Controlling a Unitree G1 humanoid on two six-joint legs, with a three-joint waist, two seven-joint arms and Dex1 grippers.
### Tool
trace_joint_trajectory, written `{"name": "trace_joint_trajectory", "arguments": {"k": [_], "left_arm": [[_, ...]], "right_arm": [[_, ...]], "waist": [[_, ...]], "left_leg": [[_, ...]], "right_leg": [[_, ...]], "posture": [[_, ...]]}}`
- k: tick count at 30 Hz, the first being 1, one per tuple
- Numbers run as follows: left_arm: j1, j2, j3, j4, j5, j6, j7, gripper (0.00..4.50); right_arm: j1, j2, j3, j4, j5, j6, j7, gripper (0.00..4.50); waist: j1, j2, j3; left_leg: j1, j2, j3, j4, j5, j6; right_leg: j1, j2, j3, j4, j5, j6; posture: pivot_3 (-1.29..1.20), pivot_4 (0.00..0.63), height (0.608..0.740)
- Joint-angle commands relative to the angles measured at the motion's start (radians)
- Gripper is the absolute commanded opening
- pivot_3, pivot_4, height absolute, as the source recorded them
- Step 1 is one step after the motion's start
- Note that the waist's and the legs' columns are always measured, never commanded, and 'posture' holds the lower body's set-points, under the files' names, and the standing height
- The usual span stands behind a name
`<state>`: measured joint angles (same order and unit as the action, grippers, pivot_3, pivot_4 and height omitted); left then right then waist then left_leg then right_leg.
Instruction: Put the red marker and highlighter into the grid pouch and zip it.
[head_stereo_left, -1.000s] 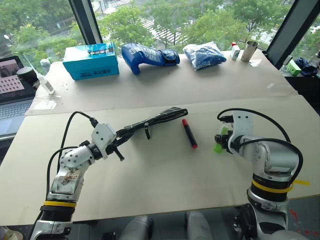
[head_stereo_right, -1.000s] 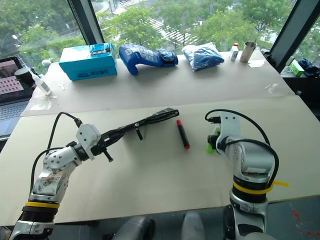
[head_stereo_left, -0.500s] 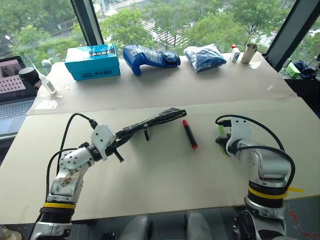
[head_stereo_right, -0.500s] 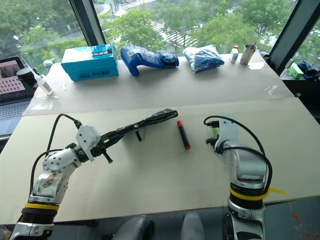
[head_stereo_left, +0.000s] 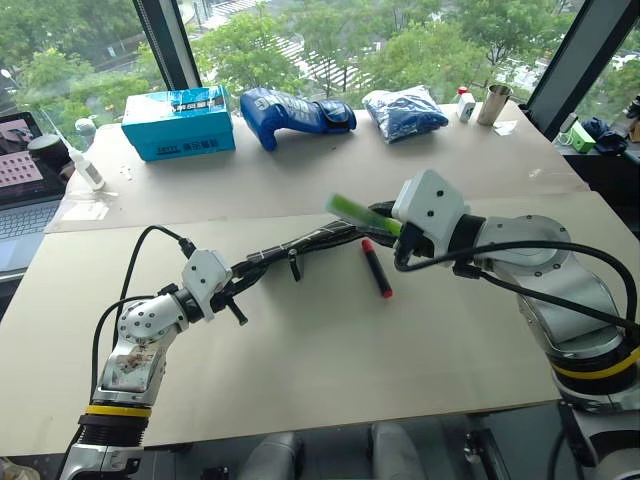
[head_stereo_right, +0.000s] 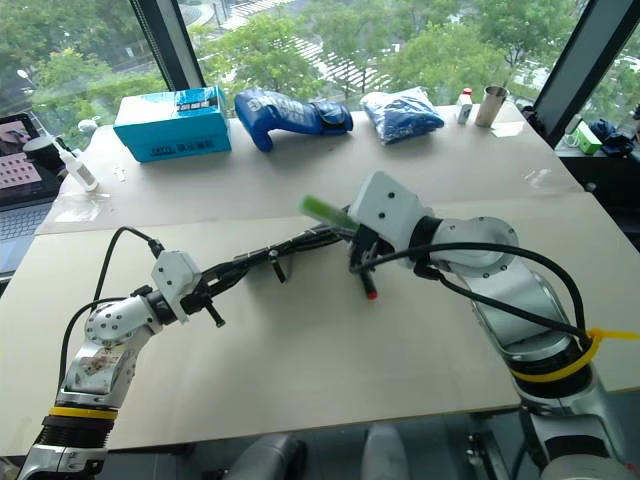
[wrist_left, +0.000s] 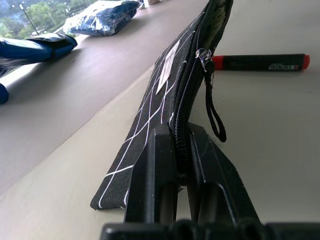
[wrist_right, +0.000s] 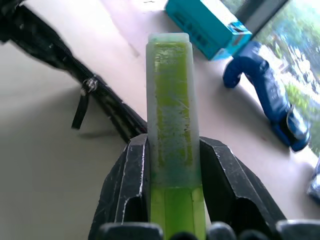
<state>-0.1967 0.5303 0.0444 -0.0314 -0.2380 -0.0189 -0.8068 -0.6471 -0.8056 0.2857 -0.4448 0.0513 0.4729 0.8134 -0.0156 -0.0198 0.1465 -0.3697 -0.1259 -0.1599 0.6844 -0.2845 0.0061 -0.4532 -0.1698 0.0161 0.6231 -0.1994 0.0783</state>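
Note:
The grid pouch (head_stereo_left: 305, 243) stands on its long edge on the table, zip (wrist_left: 202, 52) uppermost, with my left gripper (head_stereo_left: 238, 285) shut on its near end. The red marker (head_stereo_left: 378, 267), black with red ends, lies flat on the table just right of the pouch's far end. My right gripper (head_stereo_left: 392, 226) hovers above that far end, shut on the lime-green highlighter (head_stereo_left: 353, 211). The highlighter's pale cap (wrist_right: 169, 75) sticks out past the fingers (wrist_right: 131, 182) toward the pouch (wrist_right: 47, 47).
Along the back of the table sit a teal box (head_stereo_left: 182, 122), a blue glove (head_stereo_left: 298, 110), a blue bag (head_stereo_left: 408, 110) and a metal cup (head_stereo_left: 492, 103). A laptop (head_stereo_left: 20, 190) and a small bottle (head_stereo_left: 88, 165) are at the far left.
My right gripper has closed on the highlighter, lifted it off the table at the right, swung left and rolled over, now above the pouch's far end. The left gripper and pouch stayed still.

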Motion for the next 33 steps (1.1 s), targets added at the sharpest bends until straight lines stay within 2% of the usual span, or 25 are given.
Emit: {"name": "trace_joint_trajectory", "arguments": {"k": [1,8,14,24,33], "left_arm": [[-0.002,0.01,0.013,-0.047,-0.01,-0.014,-0.001,0.0],[0.02,0.005,0.005,-0.079,-0.004,-0.012,0.009,0.0],[0.024,0.007,0.007,-0.088,-0.005,-0.007,0.015,0.0],[0.007,-0.007,0.015,-0.086,-0.028,0.014,0.027,0.0],[0.002,-0.014,0.011,-0.084,-0.025,0.012,0.028,0.0]], "right_arm": [[-0.043,-0.008,0.032,0.047,-0.083,-0.17,0.038,1.03],[-0.103,-0.006,0.099,0.227,-0.27,-0.378,0.042,1.03],[-0.11,0.008,0.097,0.286,-0.344,-0.472,0.057,1.03],[-0.072,-0.002,0.02,0.274,-0.284,-0.509,0.108,1.03],[-0.068,-0.002,0.03,0.32,-0.357,-0.526,0.109,1.03]], "waist": [[0.001,0.0,0.0],[0.001,0.0,0.0],[0.002,0.0,0.0],[0.002,0.0,0.0],[0.001,0.0,0.0]], "left_leg": [[0.0,0.0,0.001,0.0,0.0,0.0],[0.0,0.002,0.001,0.0,0.0,-0.001],[0.0,0.002,0.001,0.0,0.0,-0.001],[0.0,0.002,0.001,0.0,0.0,-0.001],[0.0,0.002,0.001,0.0,0.0,-0.001]], "right_leg": [[0.0,0.0,0.0,0.0,0.0,0.0],[-0.001,0.002,0.001,0.001,0.001,-0.001],[-0.001,0.002,0.001,0.001,0.001,-0.001],[-0.001,0.002,0.001,0.001,0.001,-0.002],[-0.002,0.002,0.001,0.001,0.001,-0.002]], "posture": [[0.0,0.15,0.74],[0.0,0.15,0.74],[0.0,0.15,0.74],[0.0,0.15,0.74],[0.0,0.15,0.74]]}}
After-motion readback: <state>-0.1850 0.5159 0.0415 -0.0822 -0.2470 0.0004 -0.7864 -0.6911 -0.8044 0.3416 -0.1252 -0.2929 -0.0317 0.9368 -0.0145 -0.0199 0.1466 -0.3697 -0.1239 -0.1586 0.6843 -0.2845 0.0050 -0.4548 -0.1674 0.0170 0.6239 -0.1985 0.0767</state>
